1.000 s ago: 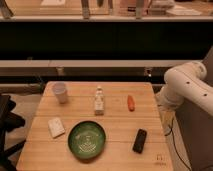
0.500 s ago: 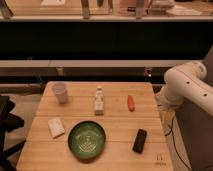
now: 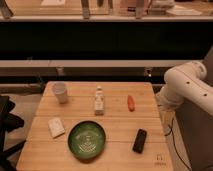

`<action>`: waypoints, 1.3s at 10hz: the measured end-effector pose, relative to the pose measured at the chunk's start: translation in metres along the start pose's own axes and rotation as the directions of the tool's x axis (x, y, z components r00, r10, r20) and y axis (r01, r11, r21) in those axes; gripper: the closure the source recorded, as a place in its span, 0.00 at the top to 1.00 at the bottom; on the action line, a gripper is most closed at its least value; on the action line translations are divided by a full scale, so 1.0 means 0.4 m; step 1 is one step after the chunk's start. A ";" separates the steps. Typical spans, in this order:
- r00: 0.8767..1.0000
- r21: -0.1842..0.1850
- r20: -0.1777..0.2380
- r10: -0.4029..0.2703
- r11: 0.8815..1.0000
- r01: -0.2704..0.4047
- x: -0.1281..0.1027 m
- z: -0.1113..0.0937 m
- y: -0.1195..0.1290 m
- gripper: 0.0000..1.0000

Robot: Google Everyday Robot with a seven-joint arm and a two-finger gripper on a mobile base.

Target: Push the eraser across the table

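Remote operating desk: the black eraser [image 3: 140, 141] lies flat on the wooden table [image 3: 120, 125], near the front corner that carries the small logo [image 3: 160, 159], just beside the green plate [image 3: 86, 139] but apart from it; nothing touches it, and by my reading the push has not begun.

The risks as I see them: the eraser sits close to the front edge, so a push angled that way could send it off the table; a push toward the plate would run it into the rim and drag the plate along; a contact off its middle would likely spin the flat block instead of sliding it. Farther back stand a small bottle [image 3: 99, 100], an orange stick-shaped item [image 3: 131, 102] and a pale cup [image 3: 60, 92], and a white block [image 3: 56, 127] lies to the left of the plate; a long sweep could knock any of them.

The white arm [image 3: 187, 85] is folded off the table's side nearest the eraser; the gripper hangs at that edge, well above the table top, though I cannot tell how it is set, and I see it holding or touching nothing on the table.
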 end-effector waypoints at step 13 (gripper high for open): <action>0.998 -0.062 0.056 -0.007 0.998 0.011 -0.045 0.251 0.110 0.80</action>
